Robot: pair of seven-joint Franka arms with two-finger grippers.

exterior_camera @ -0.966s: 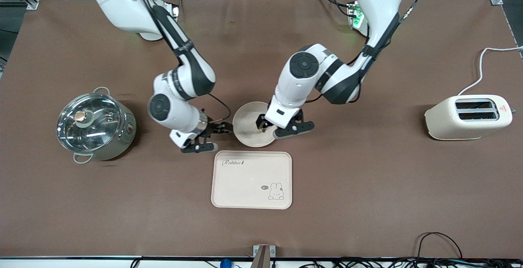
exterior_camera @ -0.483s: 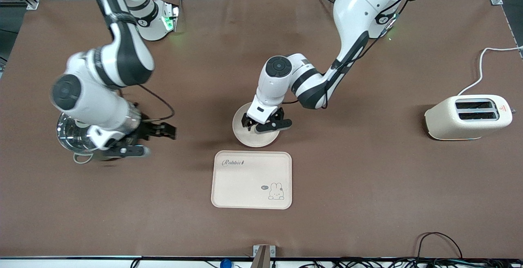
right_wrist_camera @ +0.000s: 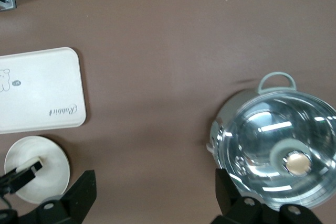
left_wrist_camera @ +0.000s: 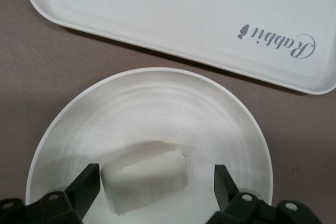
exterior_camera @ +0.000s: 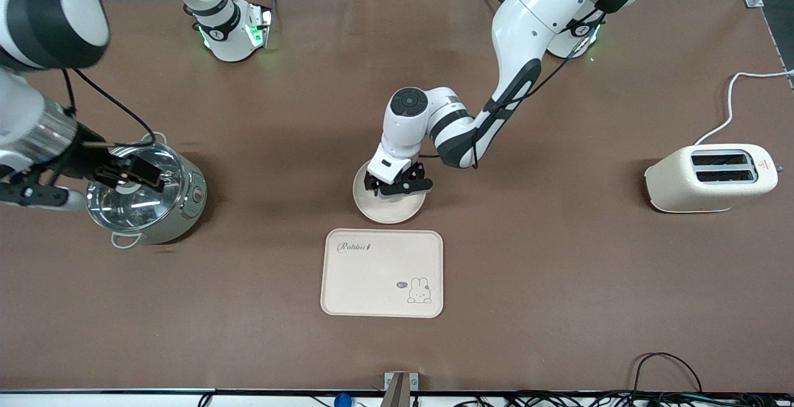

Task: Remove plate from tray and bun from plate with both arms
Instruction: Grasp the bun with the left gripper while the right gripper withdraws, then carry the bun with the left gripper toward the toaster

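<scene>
The round cream plate lies on the table just farther from the front camera than the tray. In the left wrist view the plate holds the small pale bun, lying on its side. My left gripper is low over the plate, open, with its fingers on either side of the bun and apart from it. In the front view the gripper hides the bun. My right gripper is open and empty, up in the air over the steel pot; its own view shows brown table beneath it.
The cream rabbit tray lies nearer the front camera than the plate. The lidded steel pot stands toward the right arm's end. A cream toaster with a white cable stands toward the left arm's end.
My right arm swung away from the plate's edge and rose to over the pot. My left gripper shifted a little across the plate toward the right arm's end.
</scene>
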